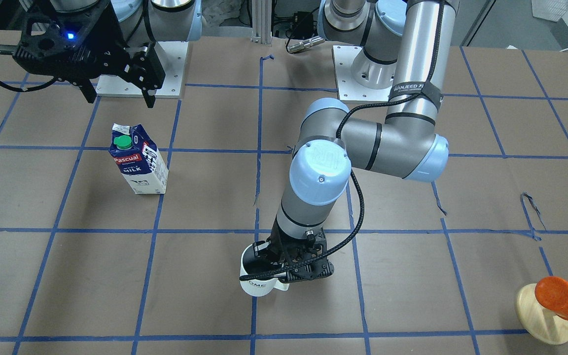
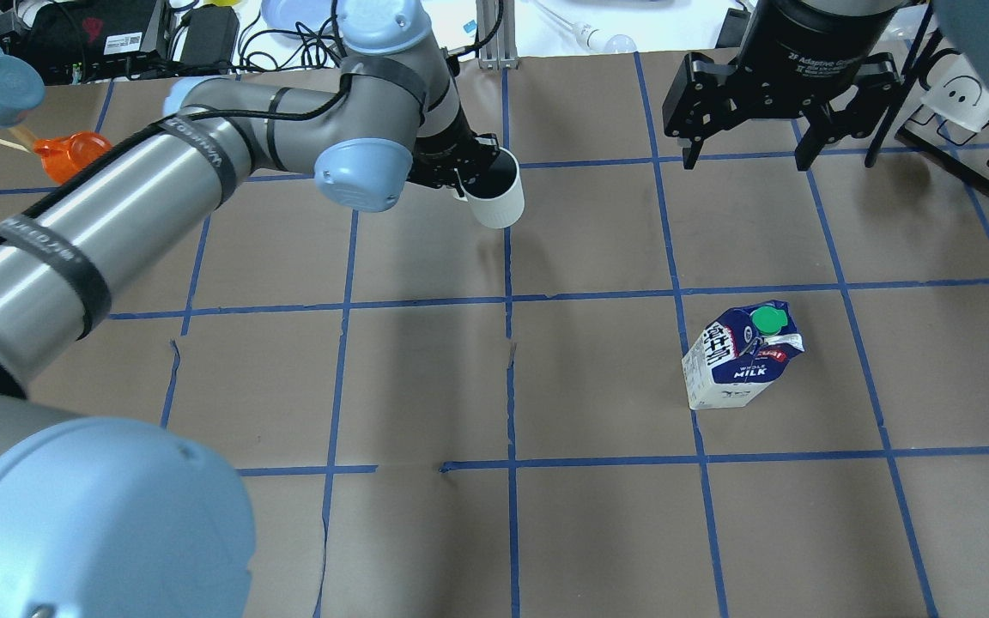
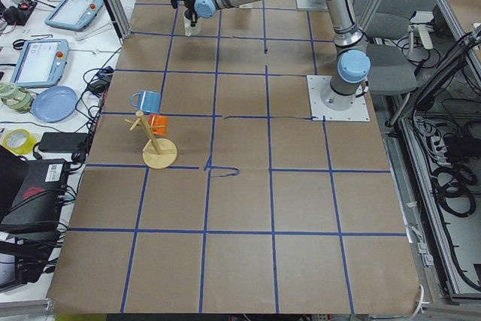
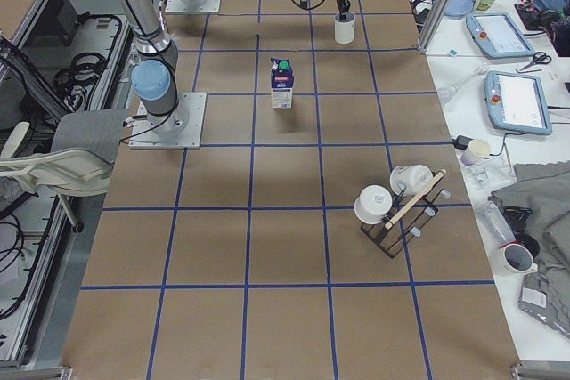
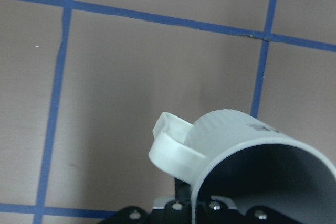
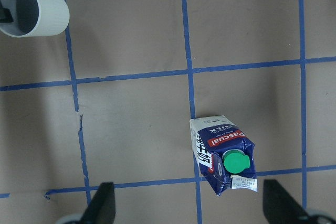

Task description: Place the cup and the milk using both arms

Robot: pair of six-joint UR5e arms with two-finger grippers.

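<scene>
The white cup (image 1: 259,278) with "HOME" on its wall is gripped at its rim by my left gripper (image 1: 265,257), one finger inside and one outside. It hangs over a blue tape line at the far middle of the table (image 2: 496,199). Its base does not touch the paper. The left wrist view shows its handle and dark inside (image 5: 247,150). The milk carton (image 1: 138,160) stands upright and alone on my right side (image 2: 743,356). My right gripper (image 1: 120,98) is open and empty, high above the table, beyond the carton (image 2: 745,160). The right wrist view looks down on the carton (image 6: 223,153).
A wooden mug tree (image 1: 545,315) holds an orange cup (image 2: 69,154) and a blue cup (image 2: 5,86) at the far left. A black rack (image 4: 396,211) with white mugs stands at the far right edge. Blue tape lines grid the brown paper (image 2: 597,378).
</scene>
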